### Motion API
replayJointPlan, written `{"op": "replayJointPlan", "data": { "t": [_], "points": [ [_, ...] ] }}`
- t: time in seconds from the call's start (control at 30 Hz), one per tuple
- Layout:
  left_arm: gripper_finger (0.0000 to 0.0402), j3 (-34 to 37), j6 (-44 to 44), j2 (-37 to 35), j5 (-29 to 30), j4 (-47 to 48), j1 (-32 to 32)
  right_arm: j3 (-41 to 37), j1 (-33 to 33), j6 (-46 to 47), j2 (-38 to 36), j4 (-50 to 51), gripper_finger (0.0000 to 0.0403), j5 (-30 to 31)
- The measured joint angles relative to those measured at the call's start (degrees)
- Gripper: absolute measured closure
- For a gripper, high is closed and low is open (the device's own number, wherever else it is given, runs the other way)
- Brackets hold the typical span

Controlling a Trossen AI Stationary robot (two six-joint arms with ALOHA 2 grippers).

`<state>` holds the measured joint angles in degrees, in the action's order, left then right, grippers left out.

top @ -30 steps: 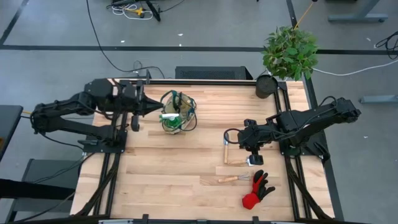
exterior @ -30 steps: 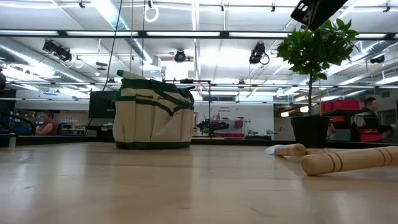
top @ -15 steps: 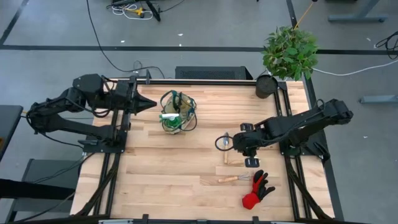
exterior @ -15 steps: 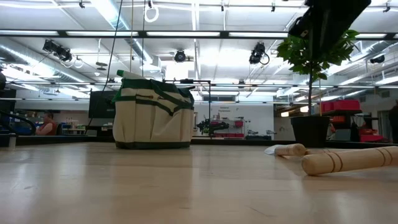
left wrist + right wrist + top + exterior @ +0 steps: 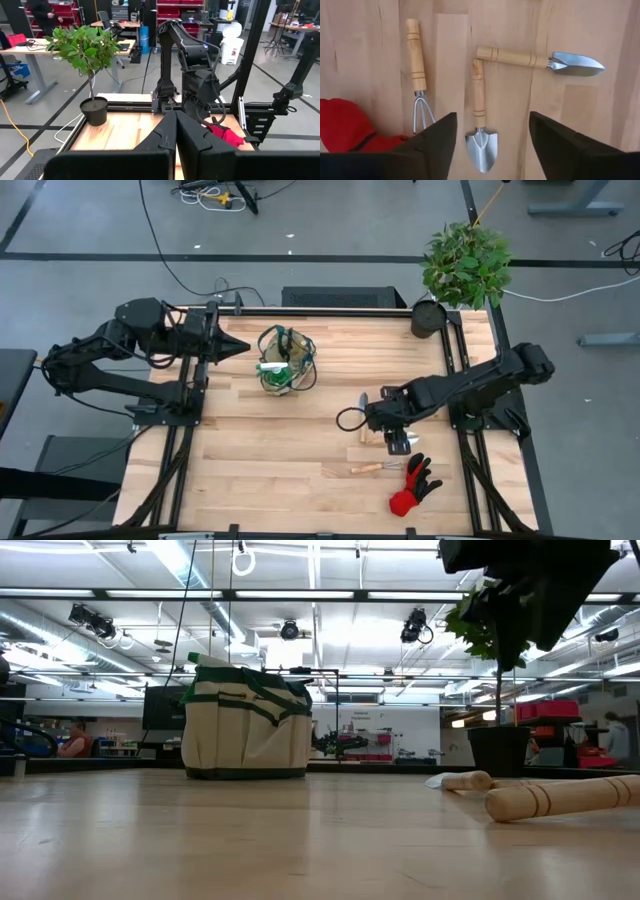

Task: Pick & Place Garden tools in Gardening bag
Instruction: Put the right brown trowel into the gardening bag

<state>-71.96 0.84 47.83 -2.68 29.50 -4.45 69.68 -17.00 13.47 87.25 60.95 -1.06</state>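
Bare desk (image 5: 250, 450) lies open between the bag (image 5: 283, 360) at far left and the tools (image 5: 366, 418) and glove (image 5: 413, 485) clustered near right.

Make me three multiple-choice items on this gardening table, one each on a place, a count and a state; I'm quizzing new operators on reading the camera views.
1. Where does the gardening bag stand?
A. Nearer the left arm
B. Beside the red glove
C. Under the right arm

2. How many wooden-handled tools lie under the right end effector?
A. One
B. Three
C. Five

3. How does the right end effector stand?
A. Shut on a trowel
B. Open, holding nothing
C. Shut on the glove

Answers:
1 A: the high view shows the bag on the left arm's half of the table.
2 B: the right wrist view shows a hand fork, a small shovel and a narrow trowel.
3 B: its fingers stand apart above the tools.
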Motion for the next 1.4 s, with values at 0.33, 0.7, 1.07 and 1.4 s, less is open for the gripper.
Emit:
{"op": "replayJointPlan", "data": {
  "t": [0.33, 0.7, 1.07, 1.4],
  "points": [
    [0.0392, -0.02, -0.07, -0.72, -0.02, 0.01, 0.00, -3.81, -2.67, 4.90, 1.44, -6.37, 0.0132, -0.05],
    [0.0392, -0.02, -0.11, -1.86, -0.13, -0.03, 0.02, -15.28, -3.34, 5.77, 1.48, -17.59, 0.0142, -1.37],
    [0.0392, -0.02, -0.19, -2.15, 0.29, 0.02, 0.02, -21.76, -3.34, 5.08, 1.46, -25.49, 0.0142, -1.35],
    [0.0392, -0.02, -1.52, -2.21, 0.53, -0.08, 0.02, -26.31, -3.34, 2.17, 1.44, -32.35, 0.0145, 0.38]
  ]
}}
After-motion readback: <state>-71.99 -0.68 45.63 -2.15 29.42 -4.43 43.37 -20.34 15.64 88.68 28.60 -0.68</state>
